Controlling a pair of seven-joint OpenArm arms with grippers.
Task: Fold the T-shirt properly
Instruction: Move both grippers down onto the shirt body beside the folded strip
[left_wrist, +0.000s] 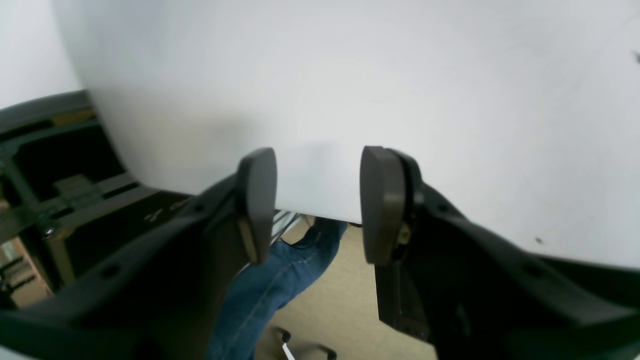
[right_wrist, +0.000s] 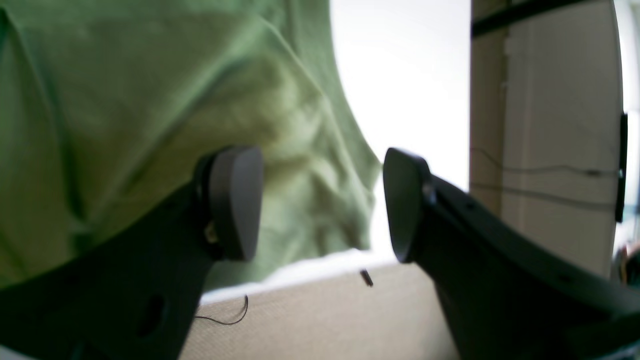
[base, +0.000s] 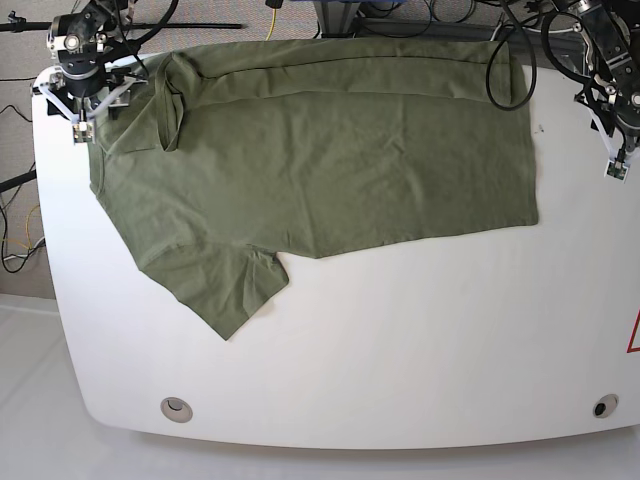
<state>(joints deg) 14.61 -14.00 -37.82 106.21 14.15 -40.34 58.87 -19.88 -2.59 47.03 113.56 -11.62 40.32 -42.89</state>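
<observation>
Both grippers hang with jaws apart, empty: the right gripper (right_wrist: 322, 202) over the T-shirt (base: 320, 160)'s far-left corner, apparently ready to grasp it, the left gripper (left_wrist: 317, 205) over bare table (base: 400, 340) at the right.

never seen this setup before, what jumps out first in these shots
The big olive-green T-shirt dominates, spread flat across the far half of the white table, with one sleeve pointing toward the near left in the base view. Next come the two black arms at the far corners: the right gripper hangs open over the shirt's edge near its collar, and the left gripper stands open above bare table at the other end, holding nothing.
</observation>
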